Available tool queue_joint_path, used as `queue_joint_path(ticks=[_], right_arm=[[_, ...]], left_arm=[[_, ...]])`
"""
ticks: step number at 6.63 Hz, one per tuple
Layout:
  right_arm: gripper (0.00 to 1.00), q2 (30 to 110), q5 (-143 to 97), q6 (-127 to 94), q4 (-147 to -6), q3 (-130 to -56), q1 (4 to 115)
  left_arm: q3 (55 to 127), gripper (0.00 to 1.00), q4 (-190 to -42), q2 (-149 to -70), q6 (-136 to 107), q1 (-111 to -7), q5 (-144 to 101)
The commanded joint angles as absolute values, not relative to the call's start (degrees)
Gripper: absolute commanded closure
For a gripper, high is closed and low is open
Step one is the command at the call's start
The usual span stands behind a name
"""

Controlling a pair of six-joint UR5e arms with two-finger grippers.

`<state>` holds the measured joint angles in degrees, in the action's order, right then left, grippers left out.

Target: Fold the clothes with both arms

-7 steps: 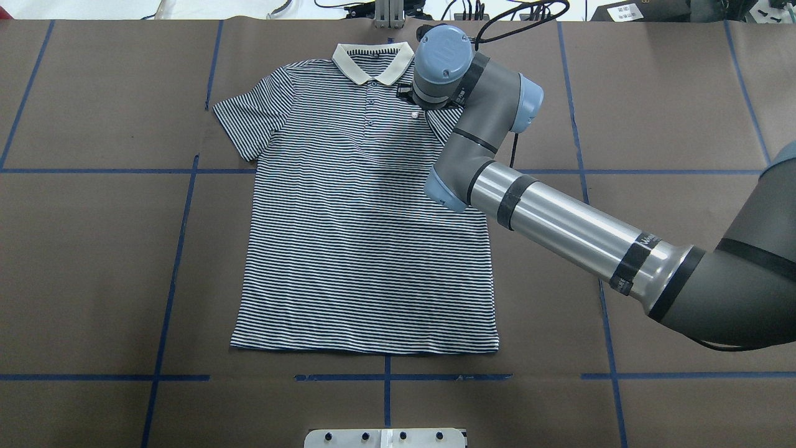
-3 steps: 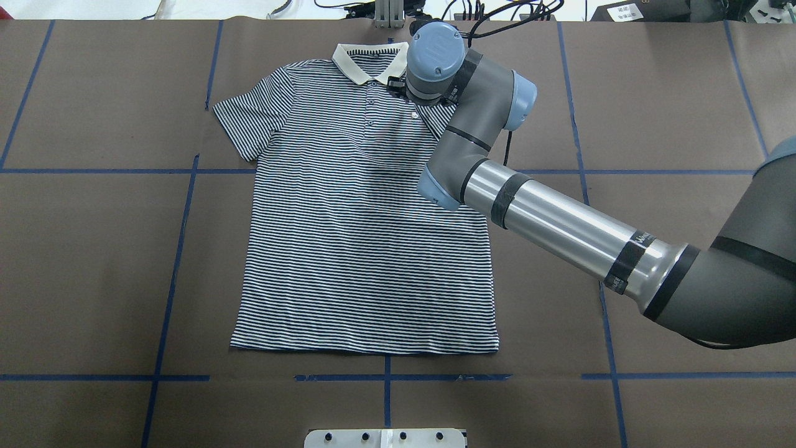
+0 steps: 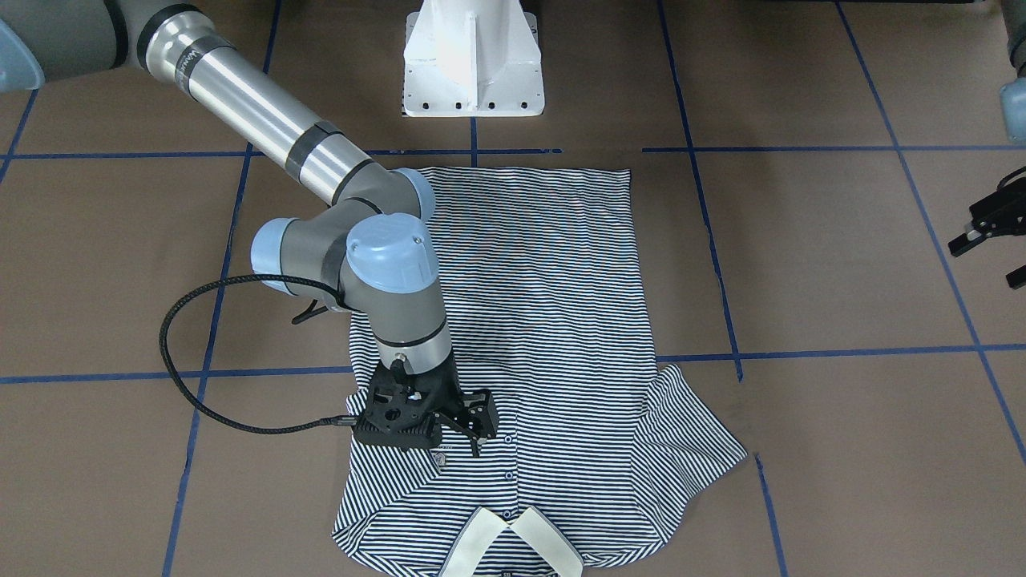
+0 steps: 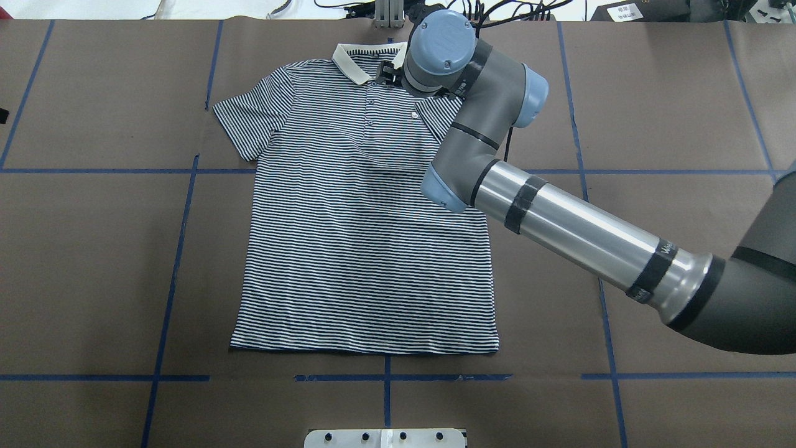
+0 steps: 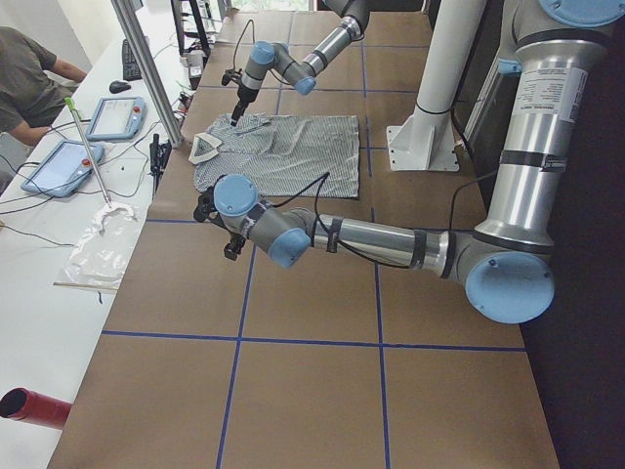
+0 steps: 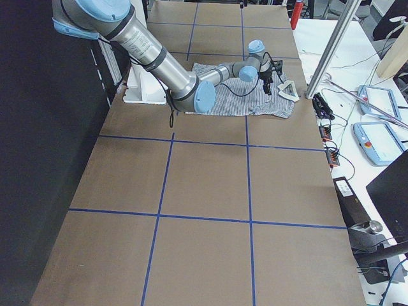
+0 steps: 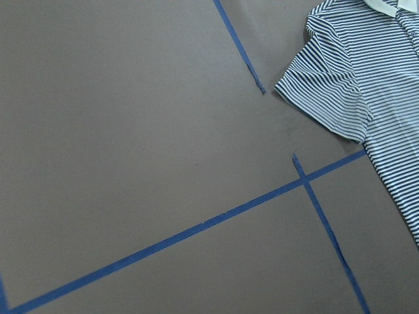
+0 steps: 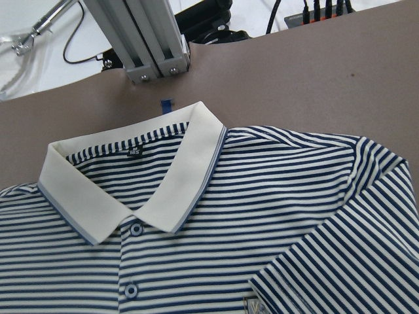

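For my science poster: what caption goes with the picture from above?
Robot arm reaching over the collar end of a striped shirt laid flat on a brown table.

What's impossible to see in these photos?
One sleeve of the shirt: overhead view, covered by the right arm.
Chest logo: cut by the right wrist view's bottom edge, too small elsewhere.
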<state>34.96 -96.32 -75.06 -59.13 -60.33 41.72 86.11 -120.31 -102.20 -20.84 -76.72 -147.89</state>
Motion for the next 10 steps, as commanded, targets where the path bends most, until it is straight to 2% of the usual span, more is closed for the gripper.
queue_joint_path(ticks=[1,3,5,6,8,10], right_arm=[[0.0,44.1,-97.6,-75.9,-61.0,-75.2,41.8],[0.0,49.8,-99.7,-75.5,-60.8,-82.6,41.9],[0.0,52.7,-99.9,-75.3,-61.0,-86.6,42.1],[0.0,53.0,-99.9,-75.4,-61.0,-86.7,42.0],[0.0,53.3,-99.8,-75.3,-60.8,-86.5,42.0],[0.0,53.8,-99.8,-75.3,-60.5,-86.6,41.8]], left_arm=[[74.6,0.07,-120.4,-117.3,-38.2,-66.1,-140.3],[70.8,0.1,-121.1,-122.6,-42.4,-58.8,-125.8],[60.2,0.15,-129.0,-127.9,-42.5,-57.2,-122.8],[57.5,0.22,-129.0,-130.2,-43.5,-56.3,-119.8],[56.8,0.38,-129.1,-130.0,-43.9,-54.7,-116.6],[54.8,0.44,-129.7,-130.3,-43.9,-54.1,-113.9]])
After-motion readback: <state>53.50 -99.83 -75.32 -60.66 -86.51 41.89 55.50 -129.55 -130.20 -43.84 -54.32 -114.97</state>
